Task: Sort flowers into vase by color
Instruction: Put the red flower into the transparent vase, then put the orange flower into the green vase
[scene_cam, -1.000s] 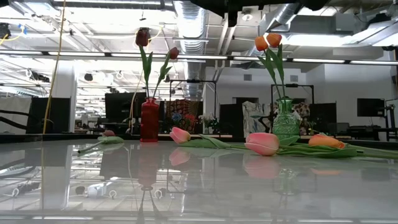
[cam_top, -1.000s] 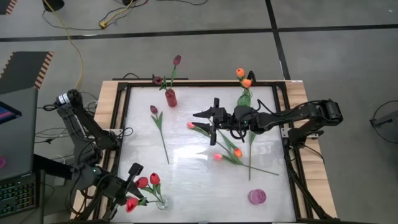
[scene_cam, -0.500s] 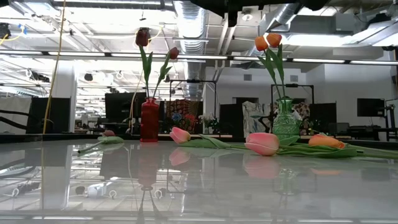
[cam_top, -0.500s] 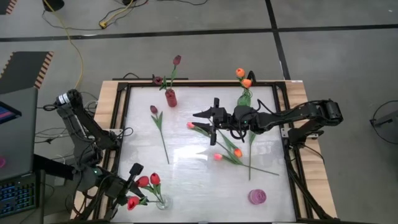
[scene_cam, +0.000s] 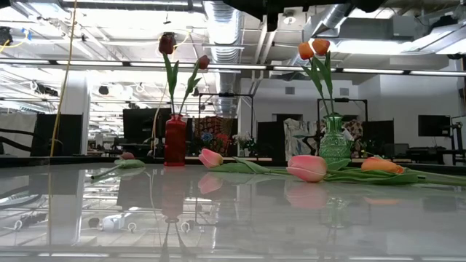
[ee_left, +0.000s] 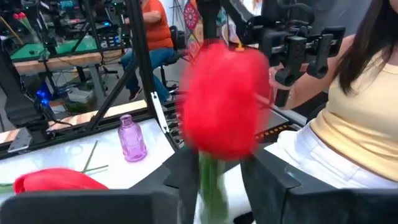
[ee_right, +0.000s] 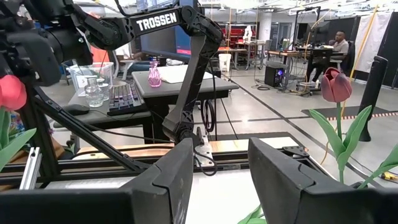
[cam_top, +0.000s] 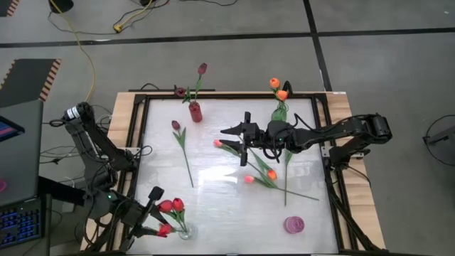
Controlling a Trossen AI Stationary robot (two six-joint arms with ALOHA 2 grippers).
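Left gripper (cam_top: 155, 226) at the near left corner of the counter (cam_top: 213, 206), jaws clamped on a red tulip (ee_left: 225, 102). Right gripper (cam_top: 240, 135) over the middle, jaws apart, above pink flowers (cam_top: 249, 167) lying flat.

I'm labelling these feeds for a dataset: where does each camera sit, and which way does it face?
High: above the table, looking straight down; both arms show.
Low: at tabletop height, level across to the red vase and green vase; no arm seen.
Left wrist: on the left arm, past the left gripper shut on a red tulip.
Right wrist: on the right arm, over the open right gripper.
Shared: high and low both show the red vase.
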